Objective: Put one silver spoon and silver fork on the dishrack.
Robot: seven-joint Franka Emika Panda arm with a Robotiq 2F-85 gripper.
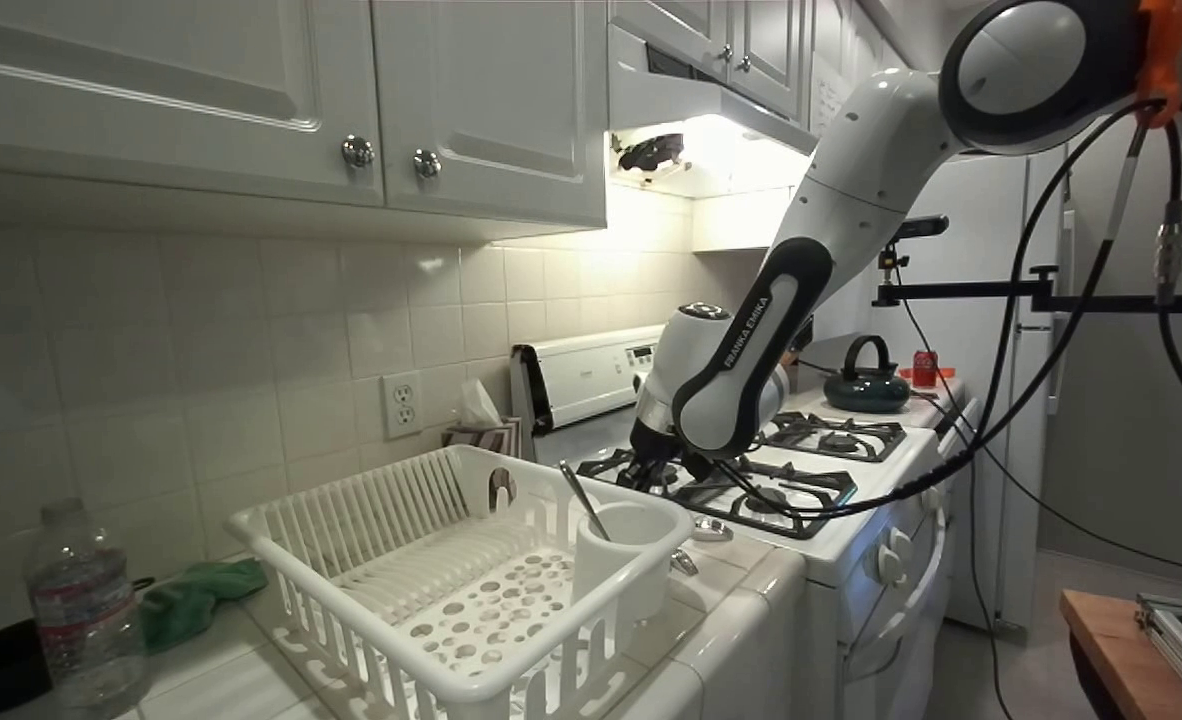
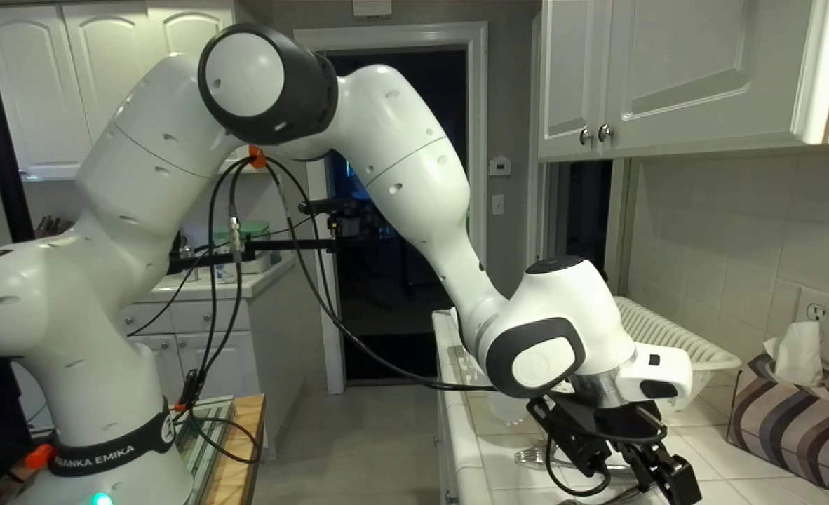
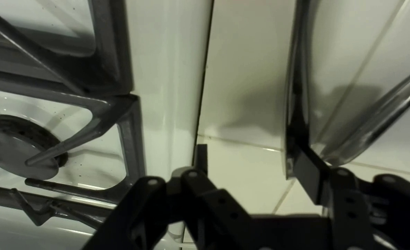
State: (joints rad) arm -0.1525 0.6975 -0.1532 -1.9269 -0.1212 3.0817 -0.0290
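Claw (image 3: pixel 255 166) gapes over the tiled counter (image 3: pixel 246 55) near two metal handles (image 3: pixel 298 73).

White Franka Panda arm (image 2: pixel 267 88) arched high, its forearm (image 2: pixel 414 168) sloping down to a bent wrist (image 2: pixel 583 308); the black Robotiq gripper (image 3: pixel 253 162) points downward at a tilt, two fingers (image 3: pixel 345 198) spread wide apart.

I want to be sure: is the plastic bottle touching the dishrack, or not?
Apart. In an exterior view, the plastic bottle stands away from the dishrack, and white countertop tile shows in the gap between them.
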